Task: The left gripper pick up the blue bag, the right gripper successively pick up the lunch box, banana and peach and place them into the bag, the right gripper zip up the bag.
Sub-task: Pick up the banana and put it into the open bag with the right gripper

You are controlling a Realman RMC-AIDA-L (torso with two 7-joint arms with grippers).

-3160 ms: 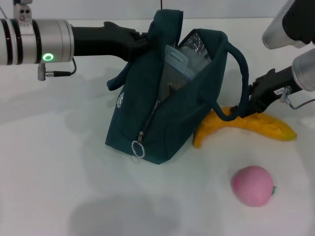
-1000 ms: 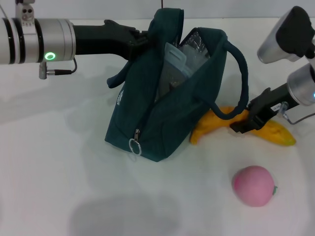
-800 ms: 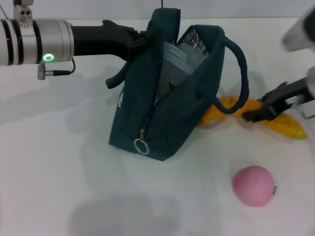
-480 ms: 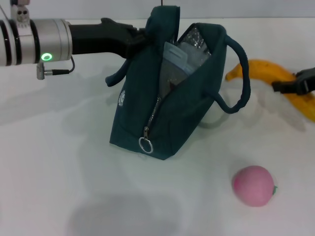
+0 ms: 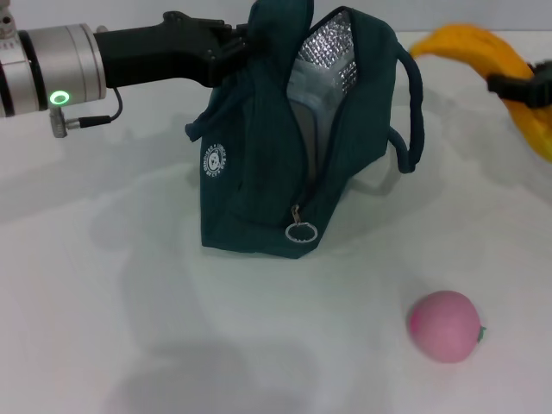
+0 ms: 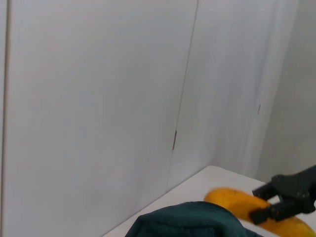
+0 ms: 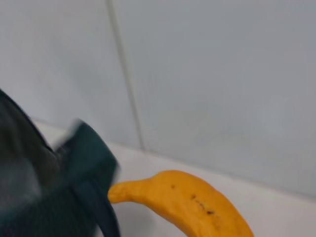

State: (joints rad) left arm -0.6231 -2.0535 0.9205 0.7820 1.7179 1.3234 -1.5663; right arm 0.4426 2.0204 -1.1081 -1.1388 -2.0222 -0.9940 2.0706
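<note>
Only the head view takes in the whole white tabletop (image 5: 103,285): the left gripper (image 5: 231,45), a black two-fingered claw on a silver cylindrical wrist with a green light, reaches in from the left and is clenched on the upper edge of the blue bag (image 5: 250,190), a dark teal-blue fabric tote with a round white logo, gripping it near one padded handle. The bag stands on the table near the middle with its mouth gaping, silver lining showing inside and the metal ring pull (image 5: 299,232) of its zipper hanging low on the front. A pale, flat shape inside the mouth may be the lunch box, but it cannot be told for certain. Further right, the long curved yellow-orange banana (image 5: 483,53) is up off the table beside the bag's right handle, grasped by the right gripper (image 5: 517,84), a black claw at the frame's edge. The round pink peach (image 5: 443,325) lies alone on the table, well apart from the bag. The left wrist view adds a grey panelled wall, the bag's top edge and the right gripper's fingers (image 6: 276,211) closed around the banana. The right wrist view shows the banana's tip just beside the bag's handle.
</note>
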